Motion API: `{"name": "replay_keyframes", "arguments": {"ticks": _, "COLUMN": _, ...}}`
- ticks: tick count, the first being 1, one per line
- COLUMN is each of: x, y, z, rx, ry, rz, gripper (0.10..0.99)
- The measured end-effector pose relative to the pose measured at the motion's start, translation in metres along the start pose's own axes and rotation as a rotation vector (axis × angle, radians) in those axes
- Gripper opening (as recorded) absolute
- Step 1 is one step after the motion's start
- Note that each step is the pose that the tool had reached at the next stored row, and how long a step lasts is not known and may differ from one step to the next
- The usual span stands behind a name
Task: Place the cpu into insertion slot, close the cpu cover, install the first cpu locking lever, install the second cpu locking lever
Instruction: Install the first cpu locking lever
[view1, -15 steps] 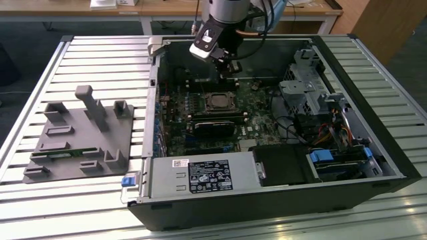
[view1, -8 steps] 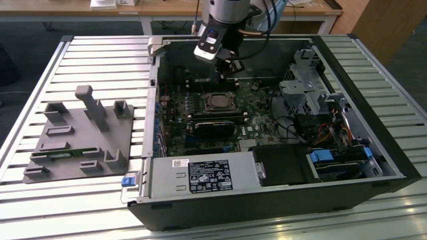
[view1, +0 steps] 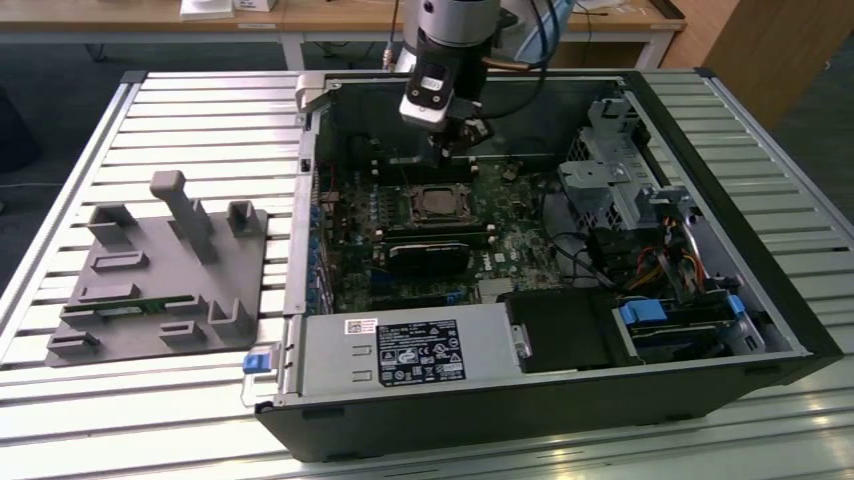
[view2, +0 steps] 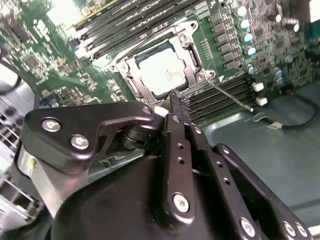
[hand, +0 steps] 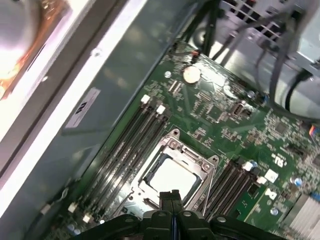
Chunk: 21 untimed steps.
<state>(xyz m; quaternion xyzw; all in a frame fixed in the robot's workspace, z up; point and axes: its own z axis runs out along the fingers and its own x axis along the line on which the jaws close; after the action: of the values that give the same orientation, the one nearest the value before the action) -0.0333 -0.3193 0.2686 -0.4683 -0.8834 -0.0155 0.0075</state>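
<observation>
The cpu (view1: 434, 204) lies flat in the insertion slot on the green board; its pale metal top shows in both wrist views (view2: 161, 70) (hand: 172, 178). The cpu cover (view2: 193, 56) (hand: 199, 163), a silver frame, lies down around it. A thin silver locking lever (view2: 229, 95) sticks out sideways from one socket corner. My gripper (view1: 458, 148) hangs above the board just behind the socket, toward the case's back wall. Its black fingers (view2: 178, 103) (hand: 170, 199) are pressed together with nothing between them, a short way above the socket's edge.
The open black computer case (view1: 747, 300) walls in the board. A black card (view1: 427, 250) lies in front of the socket, memory slots (hand: 131, 145) flank it, and a drive cage with cables (view1: 614, 190) stands at the exterior view's right. A grey parts fixture (view1: 160, 270) sits outside the case.
</observation>
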Motion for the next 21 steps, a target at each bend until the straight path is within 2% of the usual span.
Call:
{"name": "replay_keyframes", "arguments": {"ticks": 8, "x": 0.0, "y": 0.0, "z": 0.0001, "rx": 0.004, "ry": 0.0029, "rz": -0.139, "gripper": 0.106}}
{"name": "replay_keyframes", "arguments": {"ticks": 15, "x": 0.0001, "y": -0.0002, "z": 0.0001, "rx": 0.005, "ry": 0.0035, "rz": -0.17, "gripper": 0.106}}
{"name": "replay_keyframes", "arguments": {"ticks": 21, "x": 0.0001, "y": -0.0003, "z": 0.0007, "rx": 0.008, "ry": 0.0057, "rz": -0.277, "gripper": 0.106}}
